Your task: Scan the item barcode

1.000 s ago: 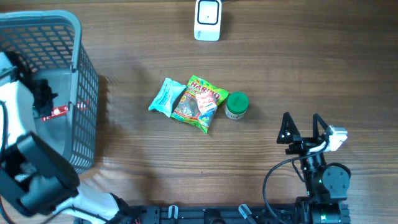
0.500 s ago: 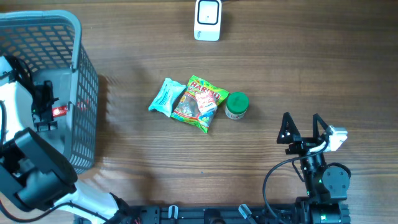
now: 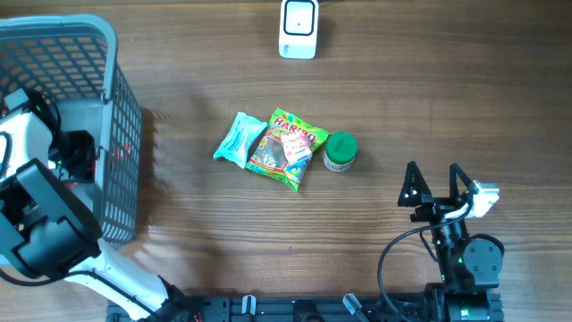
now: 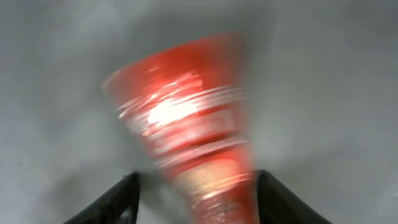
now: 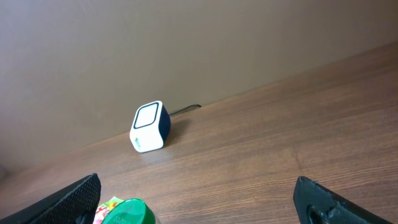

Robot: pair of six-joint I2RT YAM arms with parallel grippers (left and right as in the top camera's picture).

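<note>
A red packet (image 4: 180, 124) is seen in the left wrist view, blurred, lying on the grey floor of the basket (image 3: 89, 31) at the left edge of the worktop (image 3: 447, 89). Its near end reaches down between the two fingers of the left claw (image 4: 196, 199), which is lowered inside the basket. Whether the packet is pinched or only framed by the fingers cannot be told from the blur. The view of the packet from overhead is blocked by the arm and the basket's mesh wall.

The right claw (image 3: 433, 170) is held spread wide and empty at the near right. A green-lidded jar (image 3: 340, 150), a Haribo bag (image 3: 286, 148) and a teal packet (image 3: 238, 139) are grouped at mid-worktop, each touching the next. The scanner (image 3: 298, 29) is stood at the far edge, well apart from both claws
</note>
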